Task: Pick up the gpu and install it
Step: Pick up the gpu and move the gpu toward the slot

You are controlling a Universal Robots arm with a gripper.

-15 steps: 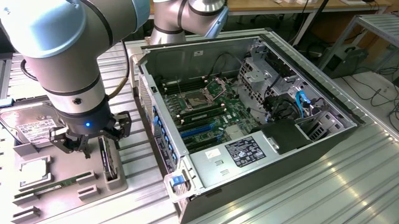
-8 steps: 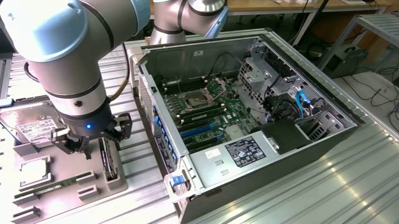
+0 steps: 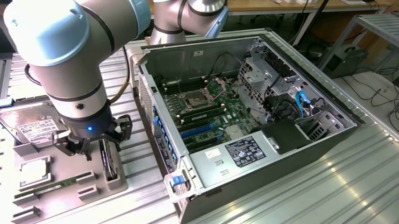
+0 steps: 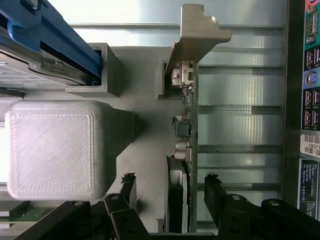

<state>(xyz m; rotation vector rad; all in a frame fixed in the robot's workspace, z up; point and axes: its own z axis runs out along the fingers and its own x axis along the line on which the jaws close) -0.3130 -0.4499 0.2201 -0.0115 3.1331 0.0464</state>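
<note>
Tool point(image 4: 171, 182): two dark fingers spread wide, one on each flank of the gpu point(image 4: 187, 135). Neither is seen touching it and nothing is pinched.
Tool position: in the exterior view, low over the grey holder tray point(image 4: 145, 85), at about 9 o'clock from the open computer case point(image 3: 311, 88).
Gpu location: stands on edge in a tray slot, between the fingers. Its pale bracket point(image 4: 197, 35) is at the end farthest from them.
Step in hand (judged): taking hold of the card; the grip is not yet made.
Doing it well (judged):
- Centre the card between the fingers.
- Press on its flat faces, clear of the raised parts.
- Keep the force light, since the board is thin.
- Draw it straight out of the slot so the bracket does not catch.
Hard drive point(image 3: 34, 123): on the tray, at 10 o'clock from the tool.
Memory stick point(image 3: 59, 184): on the tray, at 7 o'clock from the tool.
Case interior: motherboard point(image 3: 209, 109) exposed, with blue slots point(image 3: 199, 130) free.
Surface point(image 3: 324, 186): ribbed metal, carrying the tray and case.
Writing: only part of a code, "18GF…", can be read, on the white sticker beside the rear ports, and no brand can be made out. The labels present are:
- a white label on the hard drive
- a black label point(image 3: 245, 151) inside the case
- a white sticker point(image 4: 311, 146) beside the rear ports
</note>
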